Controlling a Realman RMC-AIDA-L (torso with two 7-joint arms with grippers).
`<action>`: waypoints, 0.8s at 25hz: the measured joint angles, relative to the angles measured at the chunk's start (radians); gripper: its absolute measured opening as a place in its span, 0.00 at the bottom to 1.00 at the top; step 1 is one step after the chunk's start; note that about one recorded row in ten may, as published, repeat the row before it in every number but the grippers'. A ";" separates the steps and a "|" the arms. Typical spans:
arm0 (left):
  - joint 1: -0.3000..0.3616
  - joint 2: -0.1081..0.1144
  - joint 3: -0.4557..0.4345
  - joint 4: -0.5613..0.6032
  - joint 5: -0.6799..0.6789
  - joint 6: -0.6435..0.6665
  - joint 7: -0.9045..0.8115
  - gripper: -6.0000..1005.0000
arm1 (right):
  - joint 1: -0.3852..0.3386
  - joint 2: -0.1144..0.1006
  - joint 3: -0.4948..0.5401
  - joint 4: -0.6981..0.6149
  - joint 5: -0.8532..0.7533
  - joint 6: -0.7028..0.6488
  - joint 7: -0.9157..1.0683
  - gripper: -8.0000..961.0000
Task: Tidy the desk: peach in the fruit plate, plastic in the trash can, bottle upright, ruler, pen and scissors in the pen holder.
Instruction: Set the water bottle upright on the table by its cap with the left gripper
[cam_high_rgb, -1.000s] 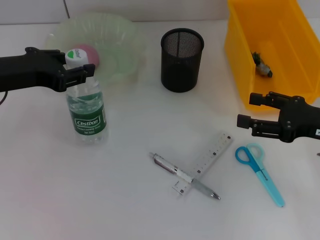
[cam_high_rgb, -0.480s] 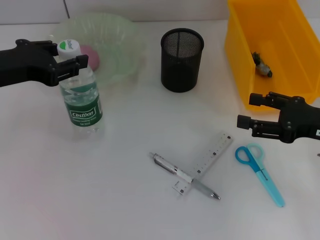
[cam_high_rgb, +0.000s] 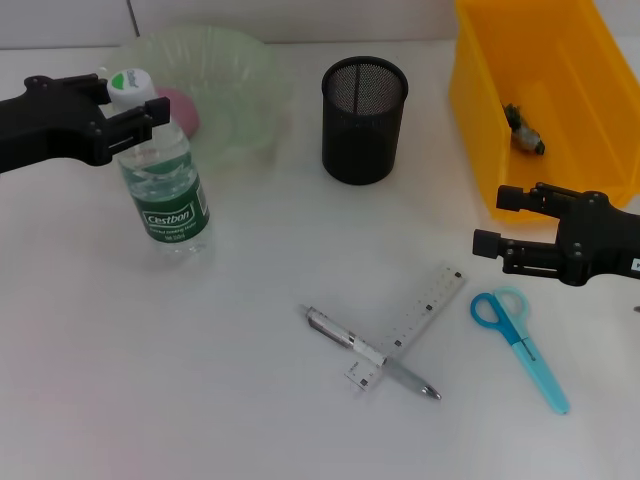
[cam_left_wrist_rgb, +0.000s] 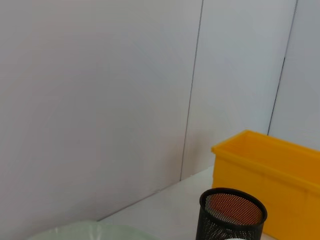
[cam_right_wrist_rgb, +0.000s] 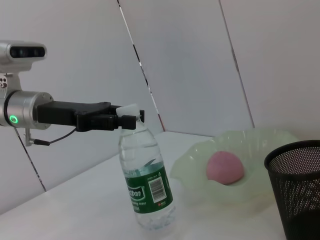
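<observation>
Left gripper (cam_high_rgb: 140, 112) clamped at the white cap of the bottle (cam_high_rgb: 163, 180), jaws closed on its neck; seen the same way from the right wrist view (cam_right_wrist_rgb: 127, 116). Bottle (cam_right_wrist_rgb: 148, 182) stood upright on the desk (cam_high_rgb: 200, 380), well to the left of the pen holder (cam_high_rgb: 364, 119). Behind the bottle, left of the pen holder, sat the fruit plate (cam_high_rgb: 240, 70) with the peach (cam_high_rgb: 180, 107) inside. Right of the pen holder stood the yellow trash can (cam_high_rgb: 480, 130), plastic (cam_high_rgb: 524, 130) in it. Right gripper (cam_high_rgb: 492, 222) hovered just before the trash can, jaws apart, holding nothing. In front of the pen holder lay ruler (cam_high_rgb: 412, 322) across pen (cam_high_rgb: 345, 336); scissors (cam_high_rgb: 520, 344) further right.
</observation>
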 joint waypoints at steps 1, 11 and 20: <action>-0.001 0.000 -0.001 -0.006 -0.005 -0.001 0.012 0.53 | 0.000 0.000 0.000 0.000 0.000 0.000 0.000 0.87; -0.005 0.002 -0.002 -0.031 -0.009 -0.006 0.031 0.54 | 0.002 -0.001 0.000 0.001 -0.013 0.001 0.000 0.87; 0.044 0.001 -0.015 0.093 -0.070 0.000 0.039 0.77 | 0.002 -0.005 0.013 -0.014 -0.014 0.000 0.017 0.87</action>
